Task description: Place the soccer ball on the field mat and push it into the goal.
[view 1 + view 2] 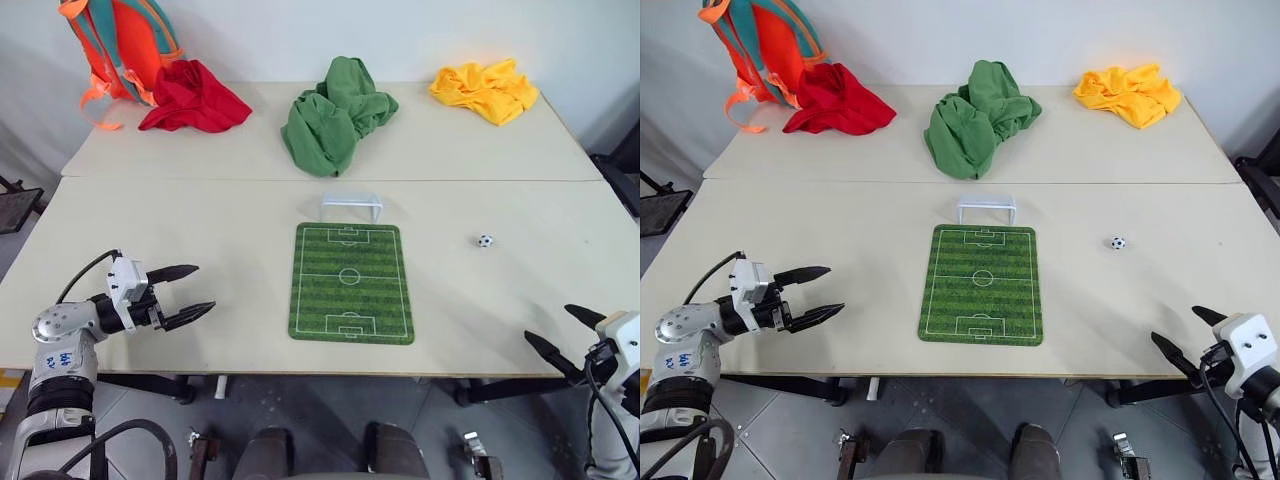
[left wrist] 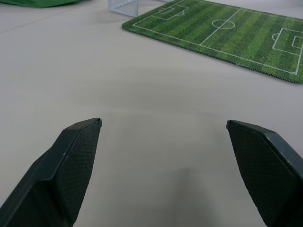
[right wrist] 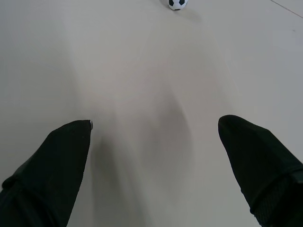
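We find nothing done: the tiny black-and-white soccer ball lies on the table, right of the striped green field mat and well apart from the small white goal; left gripper and right gripper both spread wide, empty.

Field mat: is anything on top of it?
Nothing rests on the field mat; its whole printed pitch shows. The soccer ball lies on the bare table to its right. What lies beneath the mat is covered.

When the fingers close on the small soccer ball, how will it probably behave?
The soccer ball is round and lies free on the smooth table, so it probably rolls at a touch. It is far smaller than the right gripper, so it may slip out sideways.
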You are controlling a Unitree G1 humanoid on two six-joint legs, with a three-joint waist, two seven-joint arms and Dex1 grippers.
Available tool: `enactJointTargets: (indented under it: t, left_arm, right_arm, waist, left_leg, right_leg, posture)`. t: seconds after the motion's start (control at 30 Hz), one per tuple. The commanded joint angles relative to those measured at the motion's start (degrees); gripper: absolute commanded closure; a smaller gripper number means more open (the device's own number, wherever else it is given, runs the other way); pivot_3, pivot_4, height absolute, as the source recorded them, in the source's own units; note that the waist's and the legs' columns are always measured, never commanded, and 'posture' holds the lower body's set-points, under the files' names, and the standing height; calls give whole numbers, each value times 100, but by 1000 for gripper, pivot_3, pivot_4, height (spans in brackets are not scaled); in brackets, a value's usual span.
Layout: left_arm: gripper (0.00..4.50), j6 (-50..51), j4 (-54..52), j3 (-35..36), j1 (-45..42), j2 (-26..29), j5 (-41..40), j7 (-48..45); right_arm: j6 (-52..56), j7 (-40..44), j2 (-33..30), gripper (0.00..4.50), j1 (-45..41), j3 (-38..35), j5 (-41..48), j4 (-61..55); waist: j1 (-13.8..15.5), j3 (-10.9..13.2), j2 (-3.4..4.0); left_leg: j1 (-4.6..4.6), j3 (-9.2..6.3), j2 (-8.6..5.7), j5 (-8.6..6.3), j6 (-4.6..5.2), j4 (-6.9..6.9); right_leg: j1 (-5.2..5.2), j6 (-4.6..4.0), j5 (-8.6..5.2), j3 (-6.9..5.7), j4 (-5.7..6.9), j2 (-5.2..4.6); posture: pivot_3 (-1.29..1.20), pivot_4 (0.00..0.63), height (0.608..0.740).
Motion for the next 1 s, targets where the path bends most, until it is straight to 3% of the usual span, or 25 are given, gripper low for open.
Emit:
enactJointTargets:
  t: [0.03,0.13,0.47,0.77,0.9,1.0]
  left_arm:
    - [0,-112,147,59,-132,68,15,49]
    - [0,35,132,87,-183,54,-20,189]
    - [0,429,-195,36,-217,2,-99,284]
    - [0,522,-911,-52,-437,-332,-412,-71]
    - [0,779,-1527,-184,-316,-409,-557,-144]
    - [0,926,-1965,-152,-50,-372,-616,-72]
  right_arm:
    - [39,-55,-75,15,25,-188,154,-184]
    - [95,-66,-84,15,81,-201,190,-250]
    - [1912,-349,-568,15,-213,-315,709,-1325]
    - [2919,-381,-851,15,-2253,796,684,-1229]
    - [3124,-179,-677,15,-3539,1700,359,-144]
    - [2566,-160,-465,15,-4098,2028,-37,759]
  waist:
    - [-2,0,0]
    - [0,0,0]
    - [2,0,0]
    - [-2,5,-5]
    - [-23,13,-9]
    - [-21,15,-8]
  left_leg:
    - [0,0,0,0,0,0]
    - [0,0,0,0,0,0]
    - [-1,1,1,0,0,2]
    - [-7,0,7,-2,-3,21]
    - [-20,6,3,-8,4,36]
    - [-19,5,7,-11,4,45]
  right_leg:
    - [0,0,0,0,0,0]
    - [0,0,0,0,1,0]
    - [-2,0,0,1,5,0]
    - [-3,-2,1,1,12,6]
    - [-6,1,3,4,7,3]
    - [-5,1,3,3,12,5]
  posture:
    - [0,150,740]
    - [0,150,740]
    - [0,150,740]
    - [0,150,740]
    - [0,150,740]
    - [0,150,740]
